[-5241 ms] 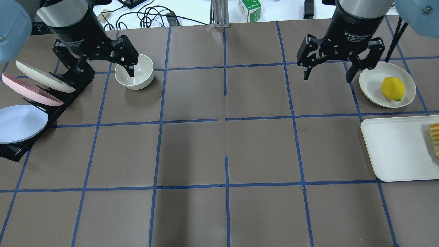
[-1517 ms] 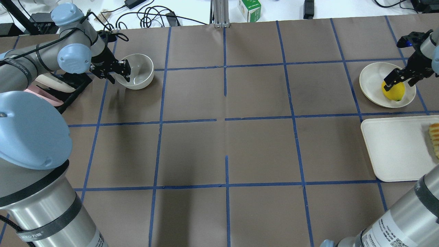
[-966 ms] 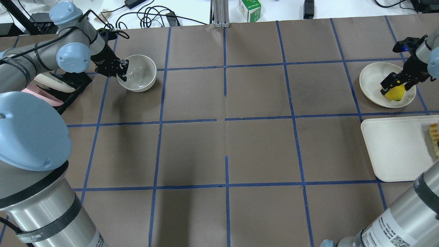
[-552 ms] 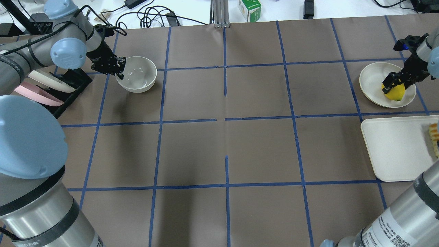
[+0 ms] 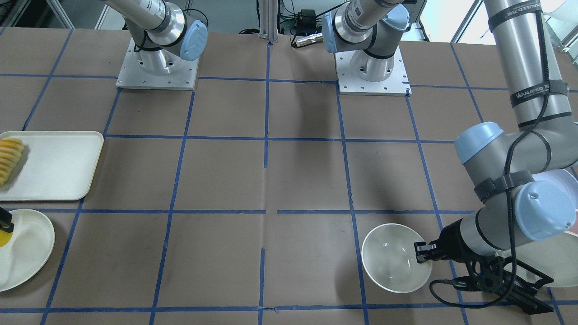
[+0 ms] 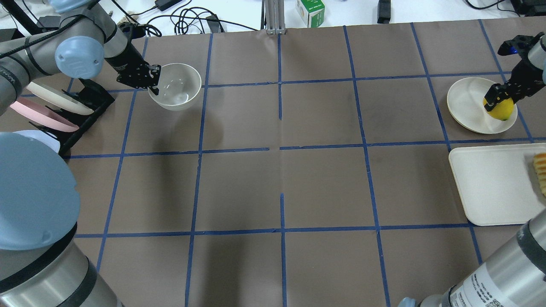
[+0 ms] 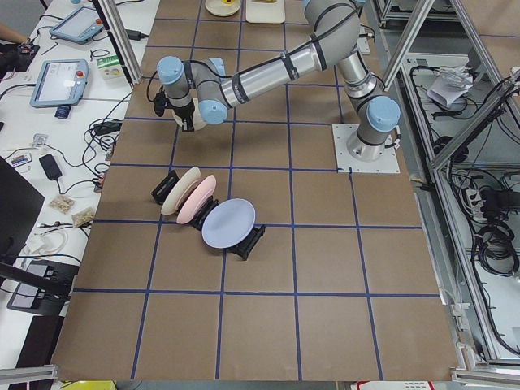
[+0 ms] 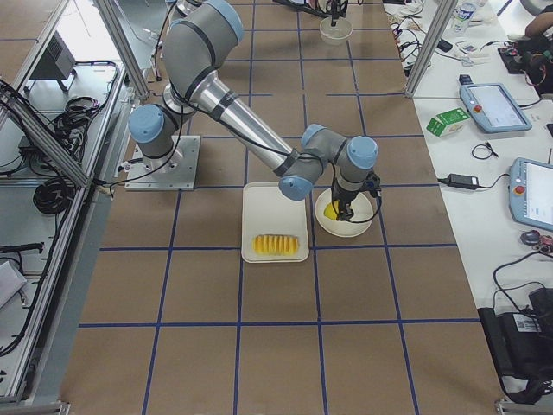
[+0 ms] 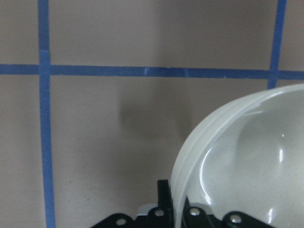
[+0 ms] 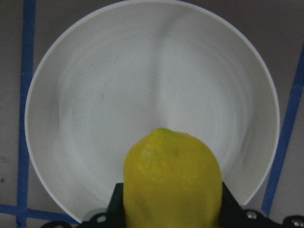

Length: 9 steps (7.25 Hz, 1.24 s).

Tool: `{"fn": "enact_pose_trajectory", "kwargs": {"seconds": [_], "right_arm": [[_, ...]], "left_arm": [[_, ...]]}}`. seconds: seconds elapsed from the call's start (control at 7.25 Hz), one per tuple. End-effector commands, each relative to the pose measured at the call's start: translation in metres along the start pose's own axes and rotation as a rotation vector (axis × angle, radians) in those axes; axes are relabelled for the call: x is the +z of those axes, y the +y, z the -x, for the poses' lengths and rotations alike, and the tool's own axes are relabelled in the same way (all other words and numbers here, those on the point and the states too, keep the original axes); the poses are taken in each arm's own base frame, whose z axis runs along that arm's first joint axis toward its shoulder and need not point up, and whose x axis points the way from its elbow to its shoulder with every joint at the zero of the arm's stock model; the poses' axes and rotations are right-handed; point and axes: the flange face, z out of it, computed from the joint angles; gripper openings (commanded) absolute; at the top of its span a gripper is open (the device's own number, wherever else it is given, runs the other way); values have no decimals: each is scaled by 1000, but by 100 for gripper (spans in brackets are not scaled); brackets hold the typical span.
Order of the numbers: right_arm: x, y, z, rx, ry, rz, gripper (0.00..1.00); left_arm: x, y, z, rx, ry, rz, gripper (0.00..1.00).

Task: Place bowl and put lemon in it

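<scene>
The off-white bowl (image 6: 175, 88) hangs a little above the table at the far left, its shadow on the paper below. My left gripper (image 6: 152, 82) is shut on the bowl's left rim; the front view shows the bowl (image 5: 392, 264) and the gripper (image 5: 421, 257). The left wrist view shows the rim (image 9: 247, 156) between the fingers. My right gripper (image 6: 497, 97) is shut on the yellow lemon (image 6: 502, 110), just above the flat round plate (image 6: 467, 102). In the right wrist view the lemon (image 10: 172, 178) sits between the fingers over the plate (image 10: 142, 71).
A black rack with cream, pink and blue plates (image 6: 55, 106) stands left of the bowl. A white tray (image 6: 495, 183) with a bread roll lies at the right edge. A green box (image 6: 310, 10) and cables lie beyond the far edge.
My left gripper has closed on the bowl's rim, lifted it and carried it slightly right. My right gripper has come down, shut on the lemon and raised it off the plate.
</scene>
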Motion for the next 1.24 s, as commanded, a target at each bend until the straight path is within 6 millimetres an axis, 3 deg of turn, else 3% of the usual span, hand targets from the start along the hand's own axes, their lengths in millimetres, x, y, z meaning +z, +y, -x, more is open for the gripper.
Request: {"fn": "enact_pose_trajectory", "kwargs": {"seconds": [0.0,0.41,0.69,0.83,1.1], "right_arm": [[-52,12,28,63,-32,16,0],[-104,2,115,141,-31,45,0],[-119,-4,172,155,-35,64,0],[-122,-7,204,168,-36,81,0],[-127,-15,272,196,-24,83,0]], "left_arm": [[15,28,-63,24,99,36,0],[41,101,-209,-4,173,44,0],[81,154,-274,-25,182,-51,0],[95,165,-269,-25,154,-60,0],[96,164,-259,18,83,-85,0]]}}
